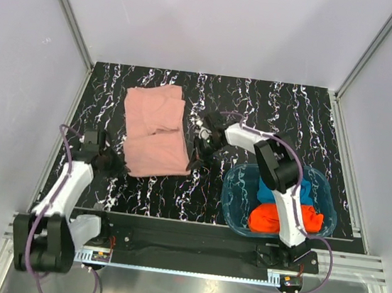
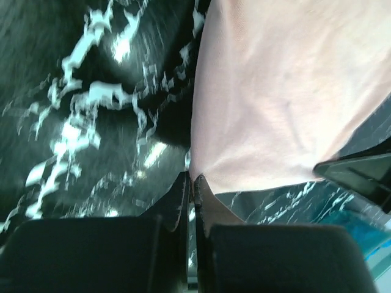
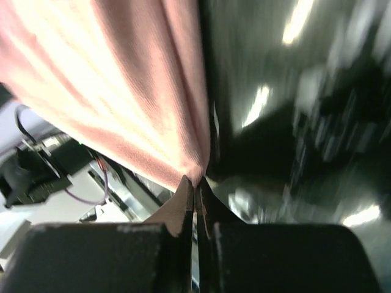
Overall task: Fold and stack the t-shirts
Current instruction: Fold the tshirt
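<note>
The dusty-pink t-shirt (image 1: 156, 131) lies folded on the black marbled table, left of centre. My left gripper (image 1: 120, 161) sits at its near-left corner, jaws shut on the pink cloth. In the left wrist view the gripper (image 2: 194, 180) pinches the corner of the pink shirt (image 2: 281, 91). My right gripper (image 1: 195, 162) is at the near-right corner, also shut on the cloth. The right wrist view shows the gripper (image 3: 195, 183) pinching the pink shirt (image 3: 122, 73), which bunches to a point at the fingertips. A blue t-shirt (image 1: 269, 193) and an orange-red t-shirt (image 1: 273, 219) lie in the tub.
A translucent blue plastic tub (image 1: 228, 193) stands at the near right, just beside the right arm. White walls with metal rails enclose the table on three sides. The arm bases sit on the rail at the near edge.
</note>
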`<state>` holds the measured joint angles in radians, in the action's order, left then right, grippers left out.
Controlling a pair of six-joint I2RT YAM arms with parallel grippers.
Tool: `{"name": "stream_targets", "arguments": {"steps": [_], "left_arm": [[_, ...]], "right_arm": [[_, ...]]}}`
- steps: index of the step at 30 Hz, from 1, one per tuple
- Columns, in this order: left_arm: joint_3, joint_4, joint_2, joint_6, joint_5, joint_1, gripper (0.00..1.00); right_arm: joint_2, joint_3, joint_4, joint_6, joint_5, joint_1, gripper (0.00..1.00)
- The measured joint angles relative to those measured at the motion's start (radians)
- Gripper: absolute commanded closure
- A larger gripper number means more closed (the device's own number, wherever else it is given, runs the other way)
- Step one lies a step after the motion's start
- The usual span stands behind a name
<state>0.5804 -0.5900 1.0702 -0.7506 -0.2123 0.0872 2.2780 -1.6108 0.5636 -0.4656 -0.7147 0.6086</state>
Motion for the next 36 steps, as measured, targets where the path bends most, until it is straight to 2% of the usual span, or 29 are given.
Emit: {"name": "stream_targets", "arguments": {"steps": [3,6,9,16,22,26,29,36], "left_arm": [[-0.002,-0.074,-0.124,-0.006,0.031,-0.082,1.0],[-0.006,-0.132,-0.184,-0.014,0.037,-0.142,1.0],[-0.04,-0.192,-0.247,-0.038,0.037,-0.17,1.0],[-0.079,-0.37,-0.51,-0.094,0.008,-0.23,0.98],[-0.058,-0.496,-0.587,-0.118,-0.037,-0.243,0.97],[0.009,-0.547,-0.582,-0.118,-0.052,-0.243,0.94],[0.087,-0.552,-0.522,-0.111,-0.055,-0.243,0.9],[0.377,-0.472,-0.157,-0.042,-0.06,-0.243,0.82]], "right_arm": [[-0.101,0.143,-0.008,-0.002,0.011,0.019,1.0],[-0.2,0.261,-0.019,-0.011,0.019,0.045,1.0],[-0.299,0.367,-0.034,-0.034,0.028,0.074,1.0],[-0.527,0.598,-0.089,-0.12,0.044,0.123,1.0],[-0.66,0.696,-0.099,-0.193,0.045,0.176,1.0],[-0.714,0.698,-0.083,-0.218,0.046,0.178,1.0],[-0.713,0.653,-0.028,-0.216,0.063,0.178,1.0],[-0.637,0.393,0.116,-0.156,0.086,0.106,1.0]]}}
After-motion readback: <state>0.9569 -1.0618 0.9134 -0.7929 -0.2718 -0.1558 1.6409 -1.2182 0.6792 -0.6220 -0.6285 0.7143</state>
